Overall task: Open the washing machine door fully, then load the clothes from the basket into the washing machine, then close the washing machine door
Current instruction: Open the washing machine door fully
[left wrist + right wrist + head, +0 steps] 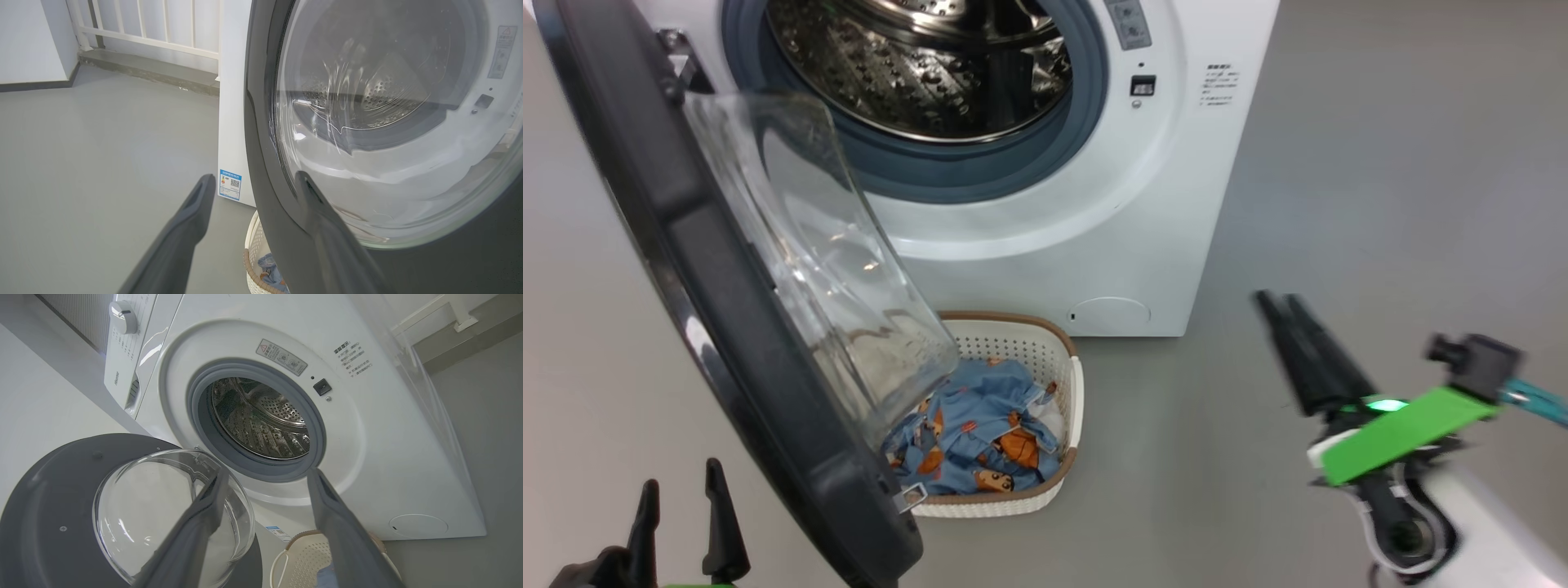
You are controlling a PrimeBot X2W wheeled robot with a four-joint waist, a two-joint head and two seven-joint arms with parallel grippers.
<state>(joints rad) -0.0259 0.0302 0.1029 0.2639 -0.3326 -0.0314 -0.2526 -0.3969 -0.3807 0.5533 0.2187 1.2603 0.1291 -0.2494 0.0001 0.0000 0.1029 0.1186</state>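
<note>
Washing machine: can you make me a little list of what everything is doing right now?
Washing machine door: open, swung to the left
Drum: shiny steel, nothing seen inside
Clothes: blue, lying in the basket
Basket: on the floor in front of the washing machine, partly behind the door
Left claw: open, holding nothing
Right claw: open, holding nothing
</note>
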